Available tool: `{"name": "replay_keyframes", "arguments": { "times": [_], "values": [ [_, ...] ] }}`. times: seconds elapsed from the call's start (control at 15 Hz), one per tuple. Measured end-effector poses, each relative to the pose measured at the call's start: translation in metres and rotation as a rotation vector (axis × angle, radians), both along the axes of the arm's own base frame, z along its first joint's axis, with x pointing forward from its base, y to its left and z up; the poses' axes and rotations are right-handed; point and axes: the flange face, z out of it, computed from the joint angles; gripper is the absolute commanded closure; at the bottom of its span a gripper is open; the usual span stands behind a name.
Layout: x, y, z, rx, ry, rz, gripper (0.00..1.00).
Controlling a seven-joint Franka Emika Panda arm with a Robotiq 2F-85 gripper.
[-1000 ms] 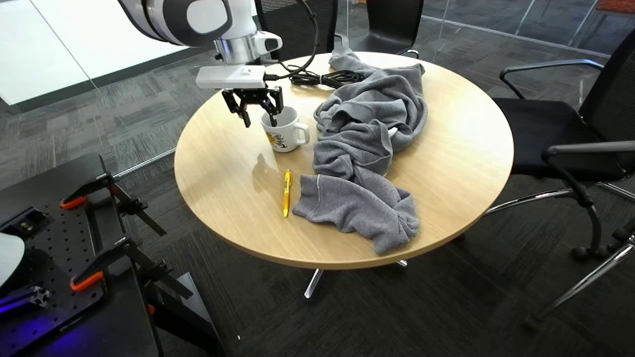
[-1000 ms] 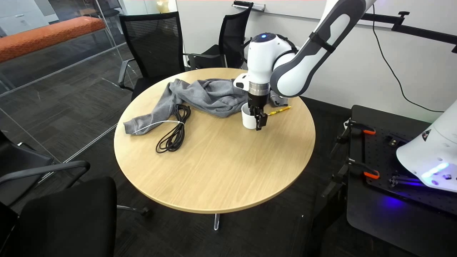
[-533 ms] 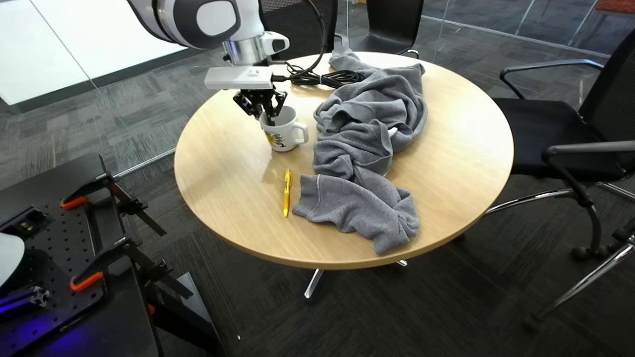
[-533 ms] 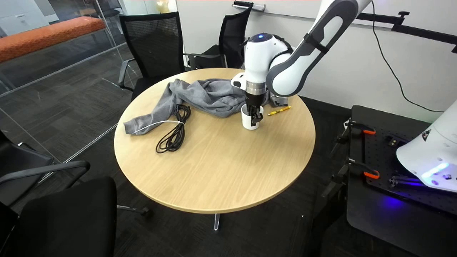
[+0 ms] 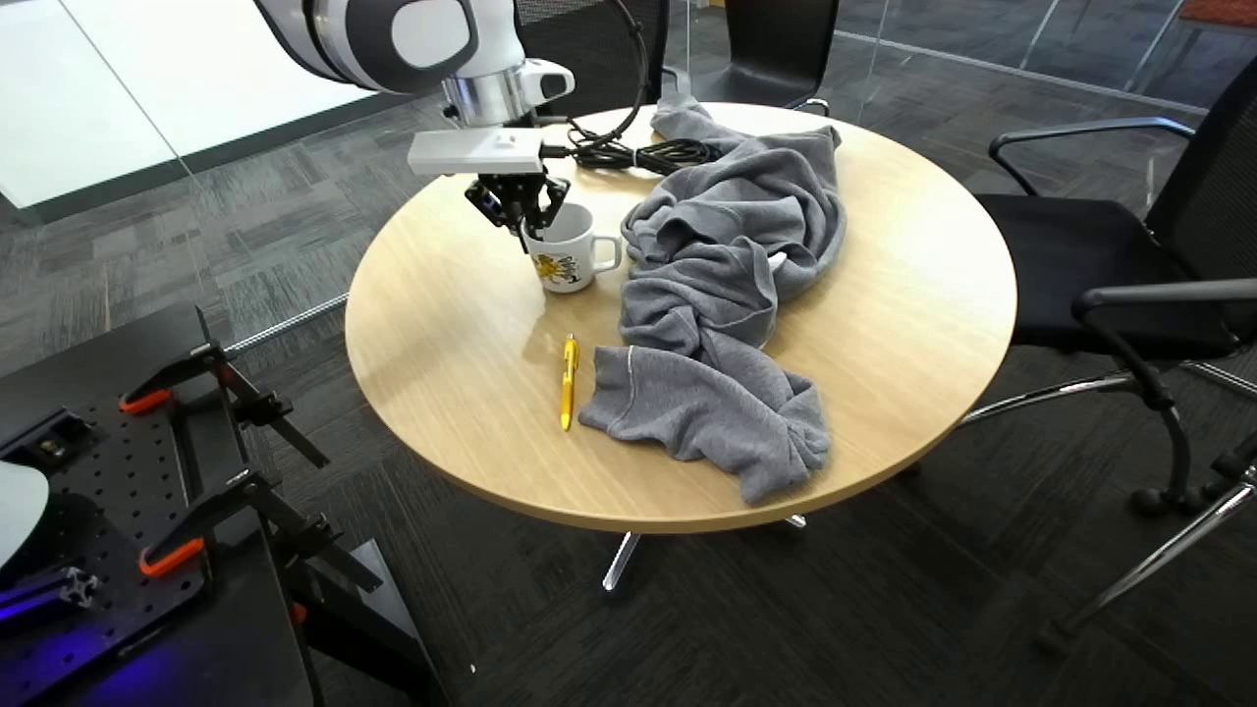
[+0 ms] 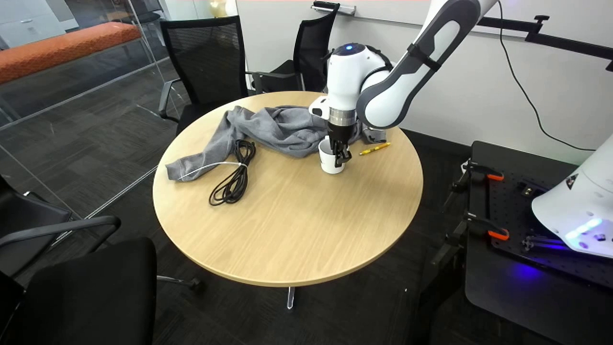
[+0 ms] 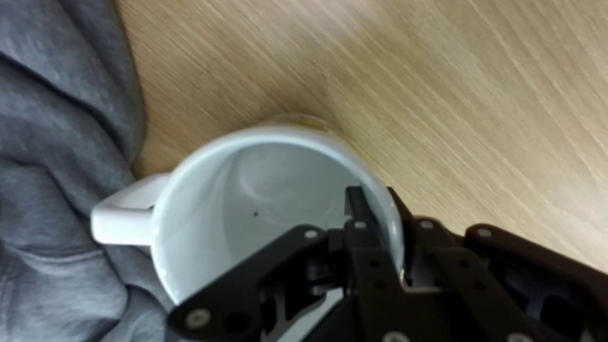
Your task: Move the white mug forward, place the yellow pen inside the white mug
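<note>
In the wrist view, the tool is clamped on the lower-right wall of the mug, one finger inside. The mug's handle points left, just beside the sweater. In an exterior view the pen lies lower on the tabletop, the cable near the top.

One mug, one pen, one cloth

White-grey arm, black pincer, silver screws
</note>
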Motion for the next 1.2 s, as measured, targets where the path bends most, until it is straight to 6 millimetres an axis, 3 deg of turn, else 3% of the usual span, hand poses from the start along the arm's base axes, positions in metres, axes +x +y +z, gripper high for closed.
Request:
{"name": "replay_keyframes", "arguments": {
  "times": [0.2, 0.53, 0.87, 1.2],
  "values": [
    [-0.003, 0.012, -0.001, -0.022, 0.001, 0.039, 0.97],
    [-0.013, 0.051, -0.003, -0.07, -0.004, 0.073, 0.97],
    [-0.036, 0.097, -0.004, -0.086, 0.002, 0.094, 0.97],
    [-0.058, 0.126, -0.003, -0.09, 0.014, 0.133, 0.97]
  ]
}}
